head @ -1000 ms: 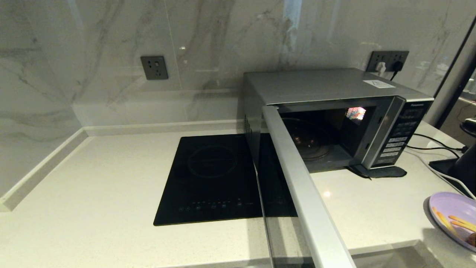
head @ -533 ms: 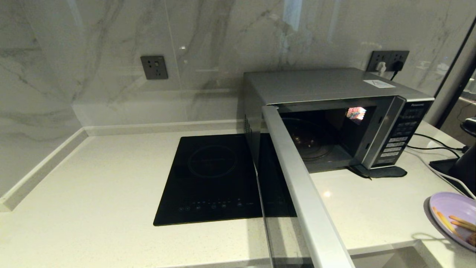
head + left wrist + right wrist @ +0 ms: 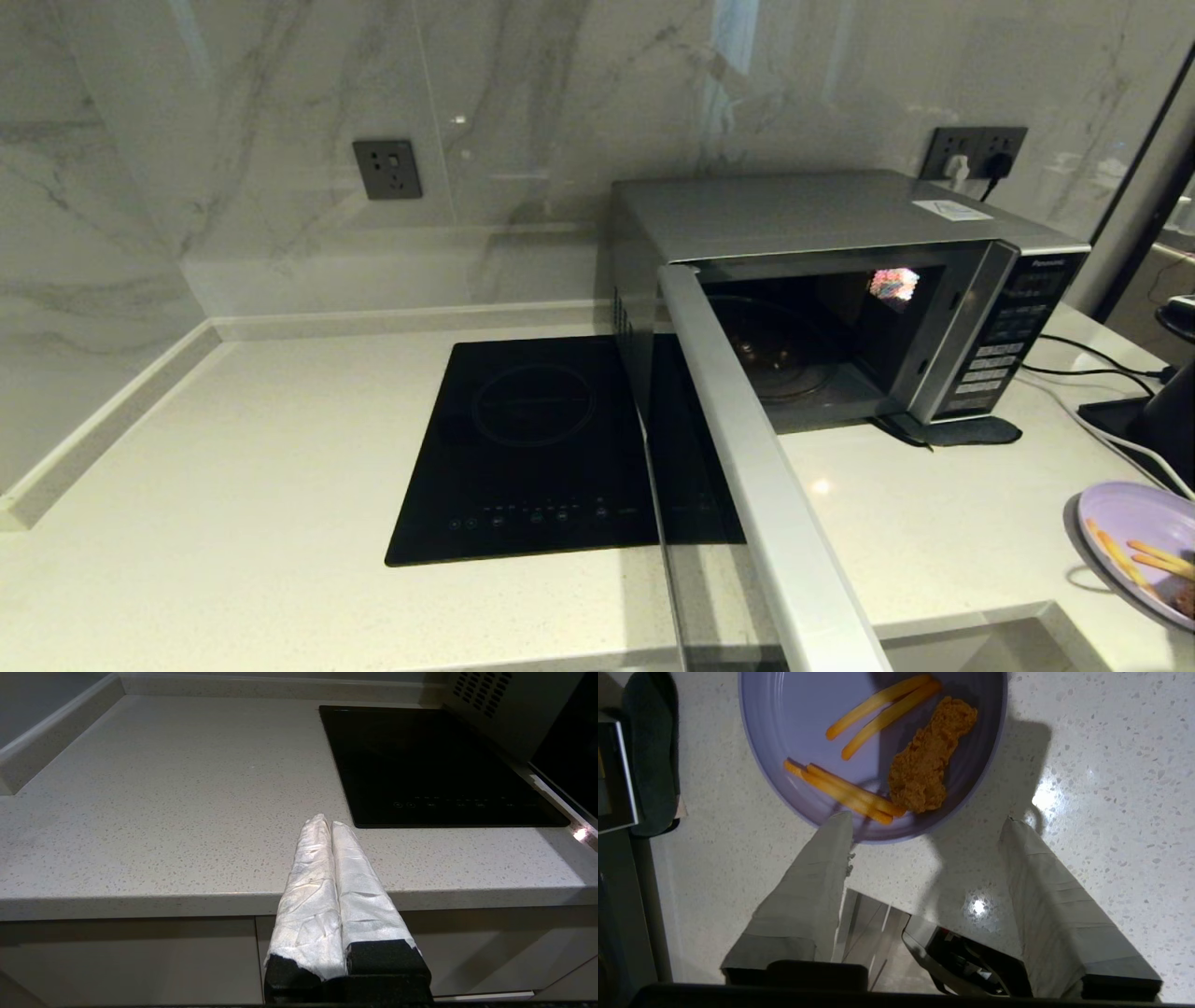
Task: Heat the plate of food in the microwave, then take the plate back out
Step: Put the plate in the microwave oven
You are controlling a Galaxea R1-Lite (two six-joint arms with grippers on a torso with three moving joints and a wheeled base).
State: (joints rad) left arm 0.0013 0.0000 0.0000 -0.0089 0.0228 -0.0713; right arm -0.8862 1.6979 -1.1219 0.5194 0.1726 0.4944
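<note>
The silver-grey microwave (image 3: 803, 215) stands at the back right of the counter. Its door (image 3: 747, 448) is swung wide toward me, and the dark cavity holds only a glass turntable (image 3: 784, 359). The lavender plate of food (image 3: 1134, 546) sits on the counter at the far right, cut by the head view's edge. From the right wrist the plate (image 3: 794, 728) carries orange sticks and a brown crumbly piece. My right gripper (image 3: 924, 823) hovers open over its near rim; one fingertip (image 3: 838, 828) overlaps the rim. My left gripper (image 3: 329, 823) is shut and empty, parked at the counter's front edge.
A flat black induction cooktop (image 3: 532, 448) lies left of the microwave, partly under the open door. A dark pad (image 3: 962, 431) sits by the microwave's front corner. Cables and a black device (image 3: 1158, 420) are behind the plate. The counter's front edge (image 3: 980, 621) runs close to the plate.
The gripper's shadow on the counter next to the plate has shifted and shrunk. The plate has barely moved; the microwave and its door are unchanged.
</note>
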